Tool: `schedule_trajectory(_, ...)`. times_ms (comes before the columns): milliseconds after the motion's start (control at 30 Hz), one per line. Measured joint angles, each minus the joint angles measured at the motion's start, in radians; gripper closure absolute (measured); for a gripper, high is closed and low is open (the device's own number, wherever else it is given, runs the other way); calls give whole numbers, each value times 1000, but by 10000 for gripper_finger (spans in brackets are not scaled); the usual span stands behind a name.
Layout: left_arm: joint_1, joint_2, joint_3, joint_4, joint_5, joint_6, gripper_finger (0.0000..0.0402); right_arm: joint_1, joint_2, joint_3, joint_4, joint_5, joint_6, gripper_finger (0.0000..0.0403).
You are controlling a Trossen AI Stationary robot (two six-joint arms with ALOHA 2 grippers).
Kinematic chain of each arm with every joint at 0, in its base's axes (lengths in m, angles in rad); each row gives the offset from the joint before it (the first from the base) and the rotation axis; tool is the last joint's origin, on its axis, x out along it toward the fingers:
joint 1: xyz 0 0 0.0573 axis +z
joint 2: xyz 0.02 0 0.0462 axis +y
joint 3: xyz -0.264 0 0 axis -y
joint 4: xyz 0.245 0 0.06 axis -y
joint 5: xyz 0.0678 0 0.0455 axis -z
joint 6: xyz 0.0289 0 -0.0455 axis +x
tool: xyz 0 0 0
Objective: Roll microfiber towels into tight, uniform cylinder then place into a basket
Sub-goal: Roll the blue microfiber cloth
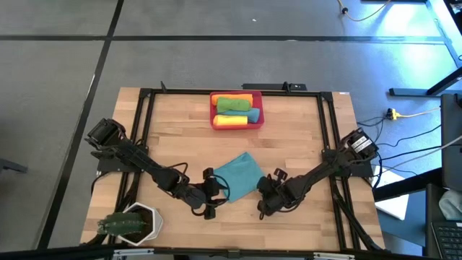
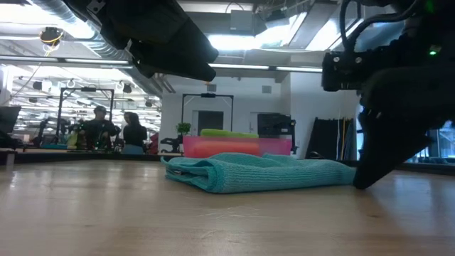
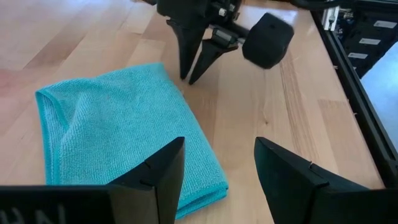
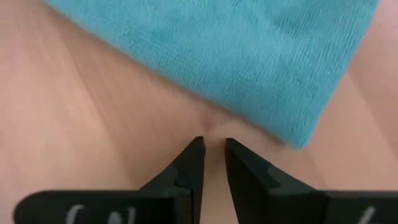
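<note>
My left arm reaches in low over the worktop (image 1: 303, 137) from the left edge, its left claw (image 1: 211, 195) partly open just beside the near left edge of the teal towel (image 1: 240, 175), which lies folded flat in the middle. My right arm angles in from the right, and my right claw (image 1: 262, 204) points down with its tips on the wood, nearly closed with only a thin slit between them and gripping nothing, just off the towel's near right corner (image 4: 298, 134). At the far edge, well apart from both claws, the basket (image 1: 214, 108) holds green, orange and yellow rolls.
</note>
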Motion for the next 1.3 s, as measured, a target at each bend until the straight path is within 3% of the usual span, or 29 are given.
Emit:
schedule_trajectory(133, -3, 0, 0, 0, 8, 2, 218, 10, -42, -3, -3, -42, 27, 334)
schedule_trajectory(400, 7, 0, 0, -106, -15, -30, 218, 16, -56, -2, -5, -8, 49, 334)
schedule_trajectory(700, 55, 0, 0, -264, -167, -36, 218, -23, -56, -2, -66, 140, 44, 334)
schedule_trajectory(933, 128, 0, 0, -274, -65, -77, 218, -137, -47, -1, -113, 149, 14, 334)
schedule_trajectory(1300, 109, 0, 0, -270, -1, -69, 218, -261, -50, 0, -113, 167, -141, 334)
